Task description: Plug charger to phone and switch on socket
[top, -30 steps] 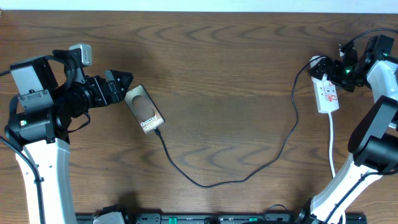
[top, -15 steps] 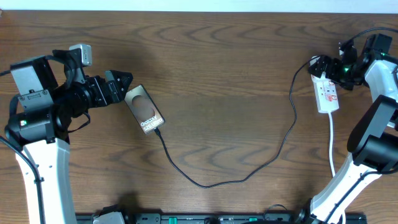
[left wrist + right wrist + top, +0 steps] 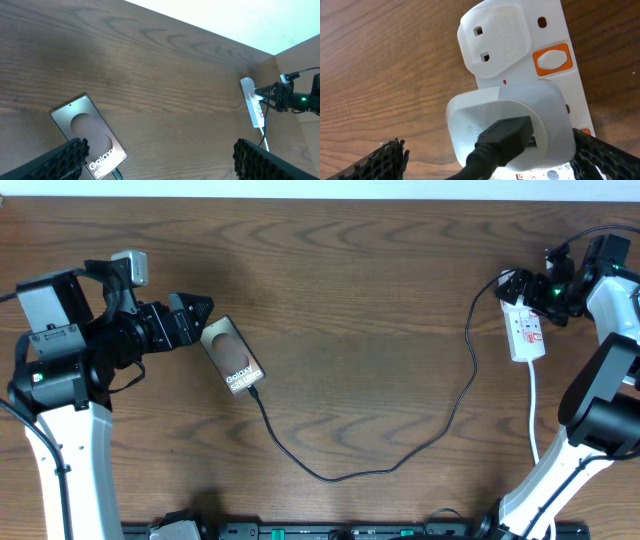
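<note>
The whole run of the charger is being shown by the overhead view alone. Its thin black cable is being traced from the lower end of the phone, through a loop sagging toward the near edge of the table, and up to the socket. Only in the right wrist view is the socket's face being seen close. There a white plug head is sitting in it with a black connector entering its front, beside an empty outlet and an orange-red switch. Whether the switch is on cannot be told. The left wrist view is adding the "Galaxy" lettering and a small black tip meeting the phone's bottom edge.

The left gripper is being held wide apart and empty, high above the table. The right gripper is likewise being held spread, straddling the plug head with its right finger against it and only the left one clear.

Compared with a second ago, the right gripper is being found slightly nearer the far edge, and the cable beside the socket is lying slightly further left. The phone and left arm are unchanged.

The socket is lying close to the table's right edge. Broad bare wood is being left between it and the phone, crossed only by the cable
</note>
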Robot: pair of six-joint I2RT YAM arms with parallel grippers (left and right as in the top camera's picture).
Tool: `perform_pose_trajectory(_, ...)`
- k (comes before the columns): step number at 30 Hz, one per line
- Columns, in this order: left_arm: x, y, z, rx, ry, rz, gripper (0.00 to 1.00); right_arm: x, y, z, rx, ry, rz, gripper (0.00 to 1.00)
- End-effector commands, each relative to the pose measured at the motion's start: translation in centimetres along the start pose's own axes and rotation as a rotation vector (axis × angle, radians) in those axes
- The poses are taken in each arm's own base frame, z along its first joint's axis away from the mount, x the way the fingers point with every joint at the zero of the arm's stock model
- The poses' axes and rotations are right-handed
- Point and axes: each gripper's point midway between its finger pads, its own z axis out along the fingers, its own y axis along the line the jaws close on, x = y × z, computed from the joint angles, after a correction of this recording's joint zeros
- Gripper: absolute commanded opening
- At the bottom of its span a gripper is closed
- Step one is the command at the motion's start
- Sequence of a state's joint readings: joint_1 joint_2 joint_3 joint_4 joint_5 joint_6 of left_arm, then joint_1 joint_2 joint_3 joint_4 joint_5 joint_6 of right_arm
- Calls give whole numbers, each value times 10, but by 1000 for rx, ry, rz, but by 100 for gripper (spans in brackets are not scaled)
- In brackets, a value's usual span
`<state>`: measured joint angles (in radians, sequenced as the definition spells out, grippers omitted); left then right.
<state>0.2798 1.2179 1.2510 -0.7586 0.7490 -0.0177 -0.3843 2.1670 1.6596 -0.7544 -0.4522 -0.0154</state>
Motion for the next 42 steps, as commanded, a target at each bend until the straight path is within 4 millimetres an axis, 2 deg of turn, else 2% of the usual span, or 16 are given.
perform_pose_trajectory(1,-1,3,1,-11,1,19,95,23,13,22,-63,80,51,99)
perform_pose_trajectory(10,0,3,1,-11,3,16,95,23,19,25,-91,78,66,99)
perform_pose_trajectory(20,1,3,1,-11,7,13,95,28,35,33,-122,102,66,99)
perform_pose_trajectory(34,2,3,1,-11,9,11,95,41,36,35,-119,145,99,99)
perform_pose_trajectory(42,2,3,1,-11,9,11,95,60,33,47,-119,176,123,99)
